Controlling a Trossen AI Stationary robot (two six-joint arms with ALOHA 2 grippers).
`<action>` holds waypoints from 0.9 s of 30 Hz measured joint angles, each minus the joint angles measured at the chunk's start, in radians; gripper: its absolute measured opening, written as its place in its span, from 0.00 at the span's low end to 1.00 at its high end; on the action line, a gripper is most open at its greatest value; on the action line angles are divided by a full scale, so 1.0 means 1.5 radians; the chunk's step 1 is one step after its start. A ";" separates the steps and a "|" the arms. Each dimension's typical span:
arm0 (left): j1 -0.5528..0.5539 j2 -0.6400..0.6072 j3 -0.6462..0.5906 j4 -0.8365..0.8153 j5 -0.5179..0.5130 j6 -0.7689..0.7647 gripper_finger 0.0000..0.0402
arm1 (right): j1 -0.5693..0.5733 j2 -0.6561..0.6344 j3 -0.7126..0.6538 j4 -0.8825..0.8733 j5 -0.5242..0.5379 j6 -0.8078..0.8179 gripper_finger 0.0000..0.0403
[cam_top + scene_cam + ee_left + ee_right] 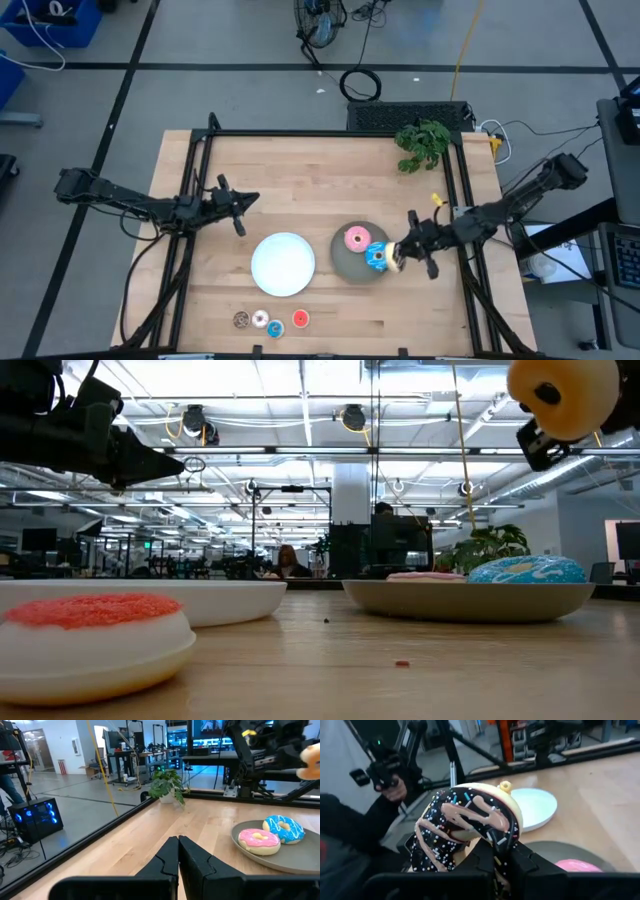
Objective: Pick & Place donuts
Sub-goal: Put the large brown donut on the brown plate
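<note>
My right gripper (400, 256) is shut on the chocolate sprinkled donut (465, 825), in the air by the right rim of the grey plate (345, 262). In the low view this donut (565, 395) hangs high above the plate. A pink donut (356, 238) and a blue donut (377, 258) lie flat on the grey plate. The white plate (283, 263) holds nothing. Several mini donuts (270, 321) lie in a row near the front edge. My left gripper (240, 205) waits shut over the table's left part, holding nothing. My right gripper pinches the sprinkled donut's ring at its lower rim (492, 845) between the two fingers. The fingers come about level from the table's right side. The donut stands on edge above the fingers, lifted clear of plate and table.
A green plant sprig (422, 143) lies at the table's far right. The black frame rails (195, 200) run along both sides of the table. Bare wood lies between the plates and the far edge.
</note>
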 joint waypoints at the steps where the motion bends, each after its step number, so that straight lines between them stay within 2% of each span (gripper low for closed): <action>1: 0.000 0.000 0.000 -0.001 0.000 0.000 0.04 | 0.000 -0.017 -0.017 0.011 0.002 0.000 0.02; 9: 0.000 0.000 0.000 -0.004 0.000 0.000 0.04 | 0.000 -0.095 -0.096 0.060 0.021 0.001 0.02; 27: 0.000 0.000 0.000 -0.006 0.000 0.001 0.04 | 0.000 -0.101 -0.110 0.060 0.020 -0.012 0.02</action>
